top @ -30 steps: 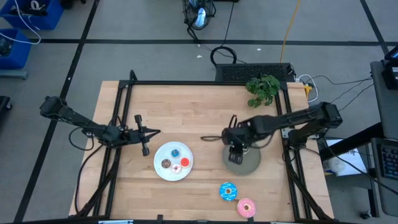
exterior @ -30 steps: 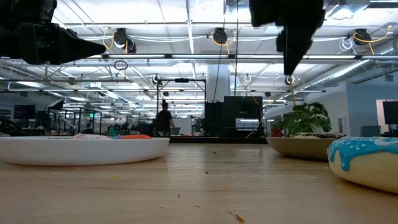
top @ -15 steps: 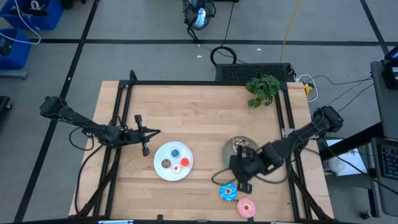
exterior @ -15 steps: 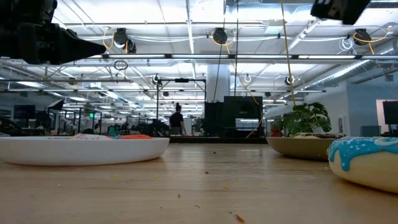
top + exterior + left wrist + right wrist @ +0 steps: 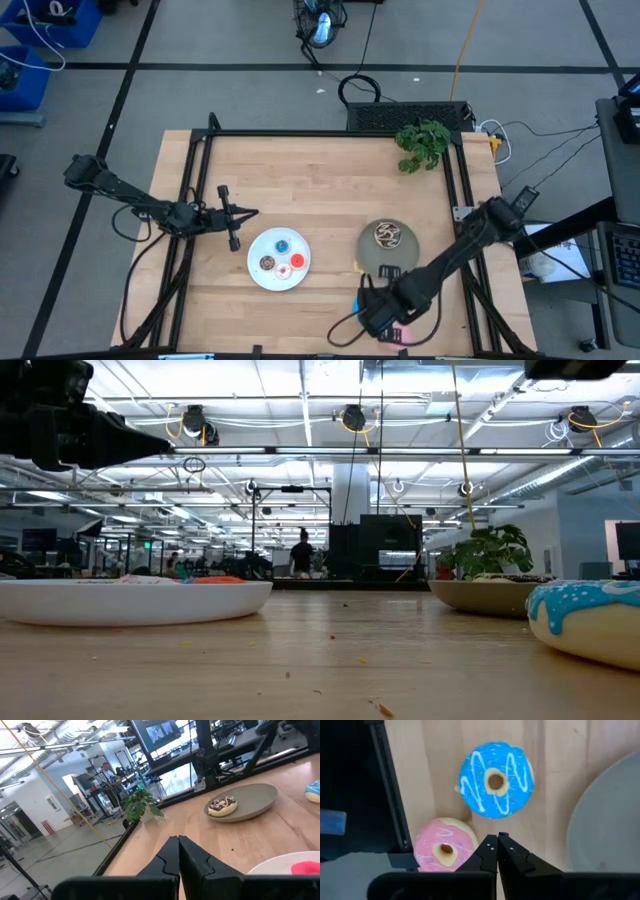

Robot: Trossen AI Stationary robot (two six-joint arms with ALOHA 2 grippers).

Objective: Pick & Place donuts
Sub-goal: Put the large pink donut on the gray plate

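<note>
On the white plate (image 5: 262, 280) lie small donuts: blue (image 5: 283, 245), brown (image 5: 267, 263) and red (image 5: 297, 261). A speckled chocolate donut (image 5: 386, 234) lies flat on the grey plate (image 5: 400, 262). The larger blue donut (image 5: 495, 779) and the pink donut (image 5: 443, 849) lie flat on the wood near the table's front edge. My right gripper (image 5: 497, 837) hangs shut above the table between these two, pointing down, touching neither. My left gripper (image 5: 250, 212) waits shut and level, left of the white plate.
A potted plant (image 5: 422, 142) stands at the far right corner. A black frame rail (image 5: 390, 795) runs along the table's edge close to the pink donut. In the low view the blue donut (image 5: 590, 615) lies nearest, the grey plate (image 5: 490, 595) behind it.
My right gripper has swung from above the grey plate toward the table's near edge and now hangs over the blue and pink donuts. The speckled chocolate donut, covered by the gripper before, now shows lying on the grey plate.
</note>
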